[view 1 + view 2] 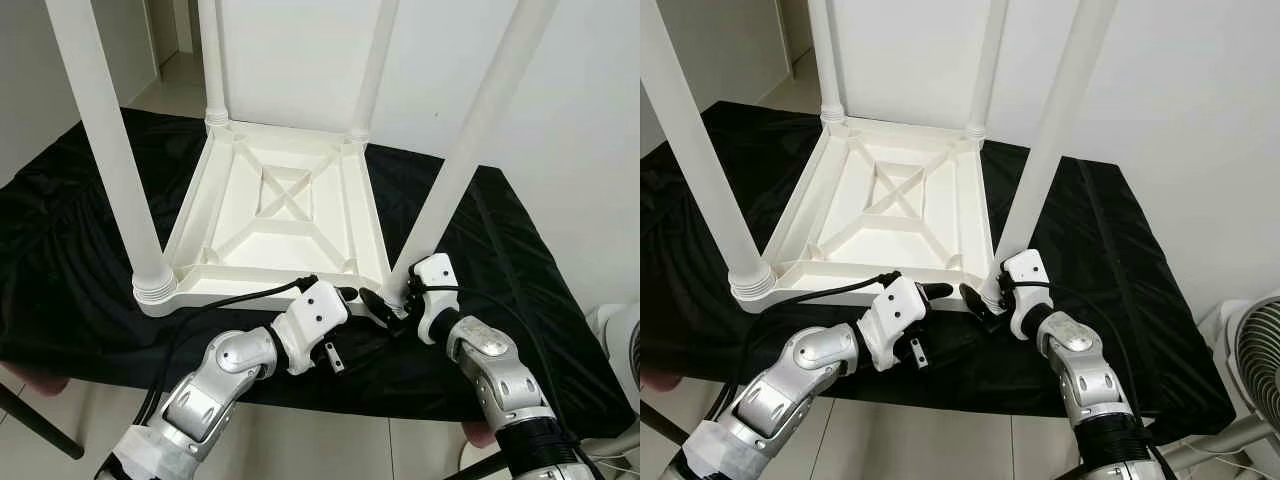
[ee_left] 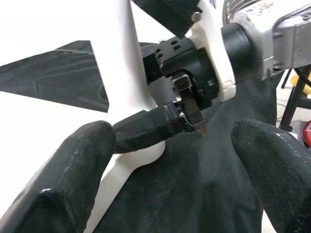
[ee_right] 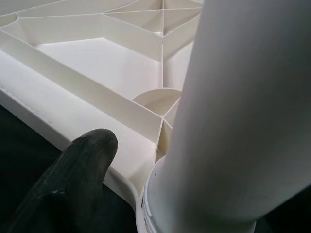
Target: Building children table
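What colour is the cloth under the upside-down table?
Black cloth, plain, clearest in the left eye view, against the white table.

The scene is being lit evenly and brightly by soft, diffuse light. The head views are being rendered sharp, without motion blur. Detail is being lost to overexposure on the white table legs (image 1: 100, 140) and the underside of the tabletop (image 1: 275, 205), while the black cloth (image 1: 60, 250) is showing faint sheen along its folds. In the left wrist view the near black fingertips (image 2: 63, 179) are being blurred, and glare is washing out the white plastic. Soft shading is being cast between the ribs in the right wrist view.
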`<state>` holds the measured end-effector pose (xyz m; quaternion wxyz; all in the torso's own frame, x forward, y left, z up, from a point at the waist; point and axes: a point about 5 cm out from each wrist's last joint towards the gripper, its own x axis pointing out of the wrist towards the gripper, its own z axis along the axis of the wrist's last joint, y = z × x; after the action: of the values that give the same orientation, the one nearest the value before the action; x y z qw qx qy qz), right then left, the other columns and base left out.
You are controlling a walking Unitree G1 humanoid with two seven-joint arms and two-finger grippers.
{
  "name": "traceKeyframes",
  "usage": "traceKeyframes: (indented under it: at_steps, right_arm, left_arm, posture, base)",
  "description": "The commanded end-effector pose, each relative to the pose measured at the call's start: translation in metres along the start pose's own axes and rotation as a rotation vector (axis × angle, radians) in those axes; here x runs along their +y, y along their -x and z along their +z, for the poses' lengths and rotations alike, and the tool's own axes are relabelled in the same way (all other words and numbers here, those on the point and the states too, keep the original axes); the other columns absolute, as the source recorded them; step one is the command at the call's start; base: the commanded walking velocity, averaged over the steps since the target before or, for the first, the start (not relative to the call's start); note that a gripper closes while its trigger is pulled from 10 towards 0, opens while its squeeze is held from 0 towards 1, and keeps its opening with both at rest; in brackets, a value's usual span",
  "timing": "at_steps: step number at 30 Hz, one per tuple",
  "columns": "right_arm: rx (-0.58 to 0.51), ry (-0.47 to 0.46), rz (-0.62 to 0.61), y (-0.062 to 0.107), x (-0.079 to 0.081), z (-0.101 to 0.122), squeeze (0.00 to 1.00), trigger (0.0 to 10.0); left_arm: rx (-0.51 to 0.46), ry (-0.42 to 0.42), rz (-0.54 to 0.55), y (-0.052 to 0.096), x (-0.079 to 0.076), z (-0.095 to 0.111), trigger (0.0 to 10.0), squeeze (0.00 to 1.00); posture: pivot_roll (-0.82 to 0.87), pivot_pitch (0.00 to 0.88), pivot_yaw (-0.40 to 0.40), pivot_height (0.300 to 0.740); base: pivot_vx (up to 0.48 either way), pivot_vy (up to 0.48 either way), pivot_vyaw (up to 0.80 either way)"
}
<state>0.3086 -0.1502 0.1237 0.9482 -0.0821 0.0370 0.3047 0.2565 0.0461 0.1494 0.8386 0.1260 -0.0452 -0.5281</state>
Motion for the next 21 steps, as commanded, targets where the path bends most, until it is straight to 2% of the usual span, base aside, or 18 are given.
traceKeyframes:
  at_steps: [1,3,4,5,6,11,14,15,16,21]
  right_arm:
    - [0.026,0.002,0.028,-0.001,0.003,-0.005,0.00,8.5]
    - [0.026,0.002,0.028,-0.001,0.003,-0.005,0.00,8.5]
    - [0.043,0.009,0.063,-0.003,0.005,-0.009,0.00,1.2]
    - [0.043,0.009,0.063,-0.003,0.005,-0.009,0.00,1.2]
    - [0.048,0.010,0.090,-0.005,0.007,-0.011,0.00,0.0]
    - [0.045,0.014,0.111,-0.005,0.007,-0.013,0.00,0.0]
    - [0.038,0.018,0.080,-0.003,0.003,-0.015,0.00,0.0]
    - [0.040,0.007,0.055,-0.002,0.001,-0.016,0.00,10.0]
    - [0.040,0.007,0.055,-0.002,0.001,-0.016,0.00,10.0]
    - [0.030,-0.066,-0.098,-0.002,0.001,-0.013,0.00,10.0]
  left_arm:
    - [0.005,0.002,-0.048,-0.001,-0.002,-0.001,10.0,0.00]
    - [0.005,0.002,-0.048,-0.001,-0.002,-0.001,10.0,0.00]
    - [0.003,0.002,-0.048,-0.001,-0.002,0.000,10.0,0.00]
    - [0.003,0.002,-0.048,-0.001,-0.002,0.000,10.0,0.00]
    - [0.002,0.001,-0.047,-0.001,-0.002,0.000,10.0,0.00]
    - [0.001,0.001,-0.048,-0.001,-0.002,0.000,10.0,0.00]
    - [0.001,0.002,-0.052,-0.001,-0.003,0.000,10.0,0.00]
    - [0.002,0.003,-0.053,-0.001,-0.003,0.000,10.0,0.00]
    - [0.002,0.003,-0.053,-0.001,-0.003,0.000,10.0,0.00]
    - [0.000,0.011,-0.054,-0.001,-0.004,0.000,10.0,0.00]
  posture:
    - [-0.08,0.000,-0.085,0.740]
    - [-0.08,0.000,-0.085,0.740]
    - [-0.08,0.000,-0.085,0.740]
    - [-0.08,0.000,-0.085,0.740]
    - [-0.07,0.000,-0.082,0.740]
    - [-0.08,0.000,-0.081,0.740]
    - [-0.08,0.000,-0.082,0.740]
    - [-0.08,0.000,-0.081,0.740]
    - [-0.08,0.000,-0.081,0.740]
    - [-0.08,0.000,-0.088,0.740]
  base:
    - [0.000,0.000,0.00]
    - [0.000,0.000,0.00]
    - [0.000,0.000,0.00]
    - [0.000,0.000,0.00]
    - [0.000,0.000,0.00]
    - [0.000,0.000,0.00]
    - [0.000,0.000,0.00]
    - [0.000,0.000,0.00]
    - [0.000,0.000,0.00]
    - [0.000,0.000,0.00]
